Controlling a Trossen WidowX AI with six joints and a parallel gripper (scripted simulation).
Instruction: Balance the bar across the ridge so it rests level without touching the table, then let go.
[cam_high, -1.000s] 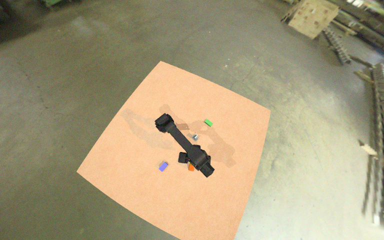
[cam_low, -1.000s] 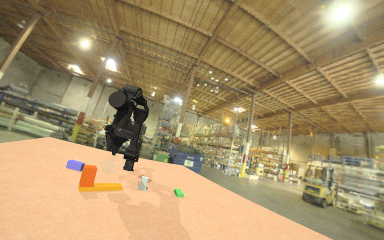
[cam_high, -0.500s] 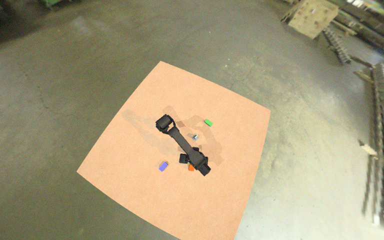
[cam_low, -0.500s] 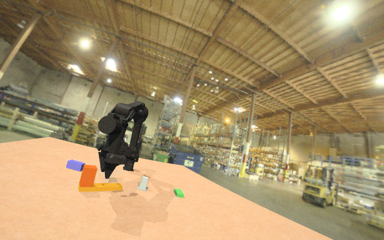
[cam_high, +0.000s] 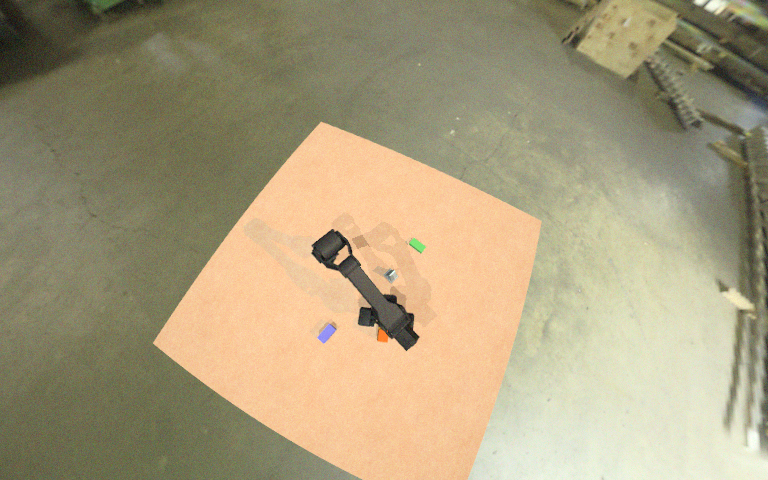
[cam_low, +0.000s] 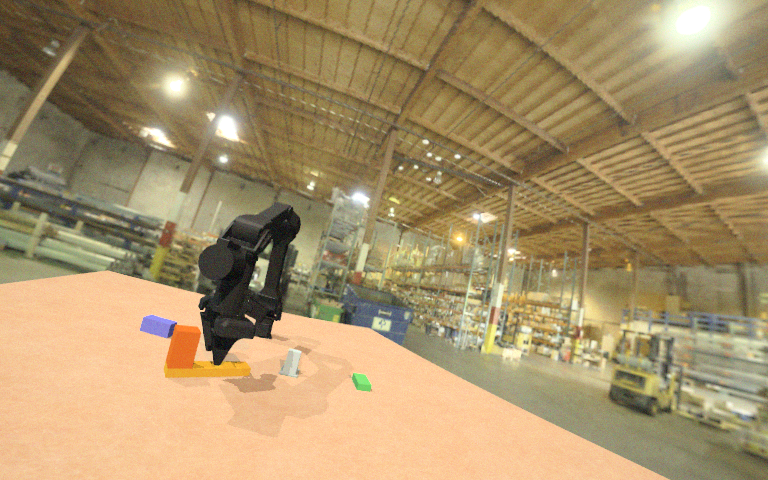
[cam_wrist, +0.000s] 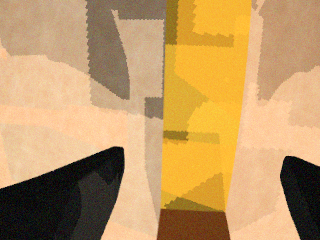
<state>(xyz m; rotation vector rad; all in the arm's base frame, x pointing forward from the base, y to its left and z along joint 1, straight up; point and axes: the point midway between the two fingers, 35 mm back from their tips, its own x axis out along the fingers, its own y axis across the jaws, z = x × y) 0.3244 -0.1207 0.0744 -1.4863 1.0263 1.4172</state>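
Observation:
The bar is a yellow strip (cam_low: 237, 370) (cam_wrist: 205, 75) with an orange block (cam_high: 382, 336) (cam_low: 182, 348) standing on one end. It lies flat on the table; the arm hides the strip in the top view. In the wrist view the block's brown-looking side (cam_wrist: 194, 225) shows at the bottom edge. The small light grey ridge (cam_high: 390, 275) (cam_low: 292, 361) stands on the table beyond the bar's free end, apart from it. My gripper (cam_low: 218, 358) (cam_wrist: 204, 163) is open, low over the bar beside the block, with a fingertip to each side of the strip and gaps between.
A blue-violet block (cam_high: 326, 333) (cam_low: 158, 326) lies on the table on the orange block's side. A small green block (cam_high: 417, 245) (cam_low: 361, 382) lies past the ridge. The arm and its shadows lie over part of the table (cam_high: 283, 350) (cam_low: 113, 424).

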